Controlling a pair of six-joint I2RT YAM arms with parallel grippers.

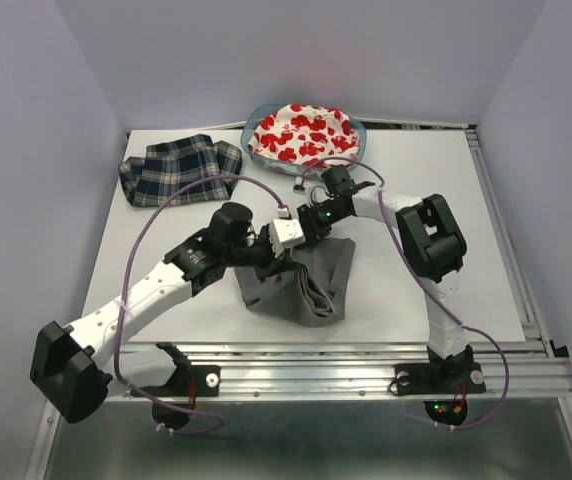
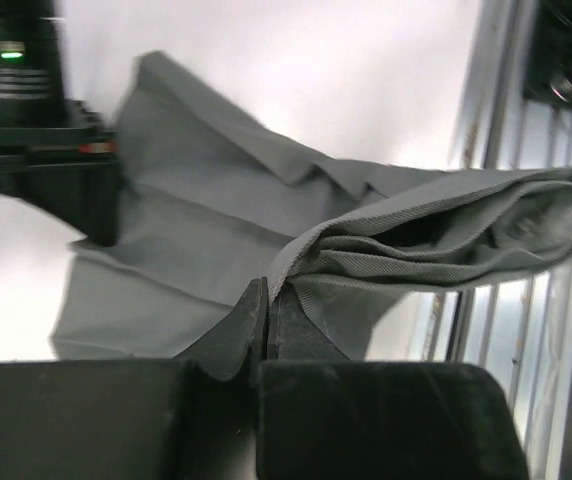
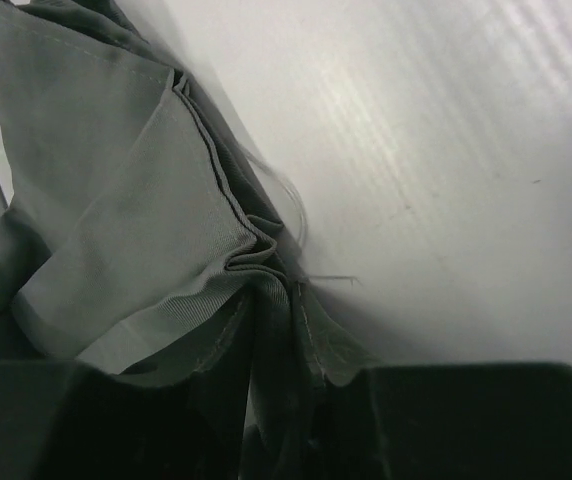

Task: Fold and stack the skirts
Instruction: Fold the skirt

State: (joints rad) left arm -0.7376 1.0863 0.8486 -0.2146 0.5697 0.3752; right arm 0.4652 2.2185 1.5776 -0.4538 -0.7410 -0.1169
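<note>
Top external: early stage, nothing stacked yet. Grey skirt (image 1: 301,280) is at the near-middle of the tabletop (image 1: 446,220), bunched and partly lifted between the two arms, not a flat fold. Plaid skirt (image 1: 179,170) lies far left on the tabletop, well apart from the grey one. It looks rumpled, and I can't tell if it counts as folded. Red-print skirt (image 1: 301,132) sits in the teal basket (image 1: 358,128) at the far middle, untouched as far as I can see.

Left wrist: left pincer (image 2: 268,300) is closed, pinching a hem edge of the grey skirt.

Right wrist: right pincer (image 3: 296,400) has grey cloth bunched between its jaws. Can't tell whether it's actually clamped or just around it.

My read: grey fold in progress. Left to do: finish it, fold the others as needed, pull the red-print one out, stack all three.
</note>
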